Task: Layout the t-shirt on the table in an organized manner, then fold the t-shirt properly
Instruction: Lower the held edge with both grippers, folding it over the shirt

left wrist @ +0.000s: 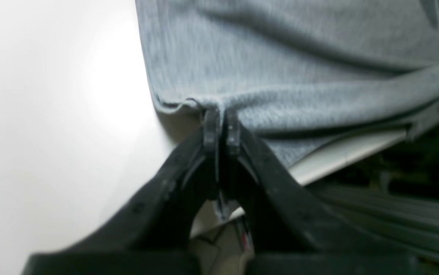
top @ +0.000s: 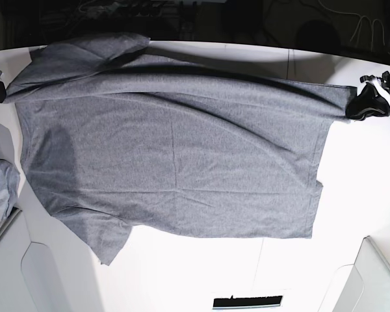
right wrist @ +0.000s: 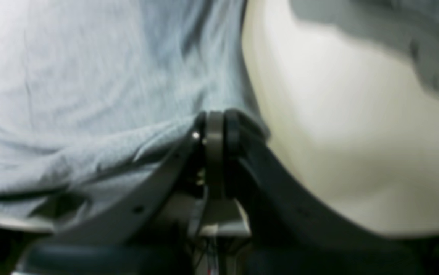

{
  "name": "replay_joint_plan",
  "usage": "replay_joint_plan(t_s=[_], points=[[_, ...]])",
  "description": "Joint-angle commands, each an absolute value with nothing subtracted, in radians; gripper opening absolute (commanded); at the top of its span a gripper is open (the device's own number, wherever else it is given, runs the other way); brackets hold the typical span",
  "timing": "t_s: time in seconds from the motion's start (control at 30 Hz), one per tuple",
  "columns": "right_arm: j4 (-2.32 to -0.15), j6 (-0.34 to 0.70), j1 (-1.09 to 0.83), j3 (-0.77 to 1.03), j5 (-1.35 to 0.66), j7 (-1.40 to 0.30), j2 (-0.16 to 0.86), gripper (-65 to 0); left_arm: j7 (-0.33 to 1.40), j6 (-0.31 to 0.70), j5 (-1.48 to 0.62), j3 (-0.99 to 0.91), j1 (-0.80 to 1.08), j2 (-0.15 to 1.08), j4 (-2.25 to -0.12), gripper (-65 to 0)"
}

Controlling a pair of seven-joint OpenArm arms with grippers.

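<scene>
1. T-shirt [top: 175, 156] lies spread on the table [top: 351, 195], long axis running side to side in the base view; a sleeve points toward the near edge.
2. Your left gripper [left wrist: 221, 128] has its jaws pinched together on the hem corner, at the base view's right.
3. Your right gripper [right wrist: 215, 128] is clamped on the cloth's edge at the base view's left, by the far sleeve.
4. Both grips sit on the far edge, at opposite ends. The cloth lies toward you from each tool; neither arm is nearer.
5. My read: the layout step is almost finished.
</scene>
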State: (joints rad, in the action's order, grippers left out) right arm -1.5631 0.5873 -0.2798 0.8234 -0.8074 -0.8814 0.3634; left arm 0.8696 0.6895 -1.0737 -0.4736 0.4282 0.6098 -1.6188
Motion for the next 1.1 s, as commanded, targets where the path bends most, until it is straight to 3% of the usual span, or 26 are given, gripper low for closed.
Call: replay_joint_plan(t_s=[0.0, 0.33, 0.37, 0.43, 0.47, 0.87, 1.07], points=[[-1.561, 0.591, -0.261, 0.826, -0.814, -0.858, 0.385, -65.0, 0.841, 0.698, -1.071, -0.485, 0.416, 0.629, -1.615, -65.0], [-1.432, 0.587, -0.112, 0.727, -0.763, -0.838, 0.384, -65.0, 0.826, 0.698, -1.027, -0.418, 0.329, 0.629, -1.513, -65.0], [-1.432, 0.586, -0.112, 0.726, -0.765, -0.853, 0.384, -61.1, 0.826, 0.698, -1.027, -0.410, 0.330, 0.629, -1.513, -65.0], [-1.433, 0.580, -0.117, 0.727, -0.769, -0.891, 0.384, -47.2, 0.826, 0.698, -1.027, -0.403, 0.331, 0.629, -1.512, -65.0], [-1.434, 0.580, -0.124, 0.730, -0.778, -0.903, 0.385, -44.0, 0.826, 0.698, -1.028, -0.402, 0.330, 0.629, -1.512, -65.0], [-1.513, 0.592, -0.387, 0.804, -0.883, -0.939, 0.361, -43.7, 0.842, 0.698, -1.036, -0.402, 0.333, 0.629, -1.513, -65.0], [-1.509, 0.593, -0.408, 0.786, -0.863, -0.897, 0.316, -43.7, 0.851, 0.698, -1.084, -0.402, 0.333, 0.628, -1.513, -65.0]])
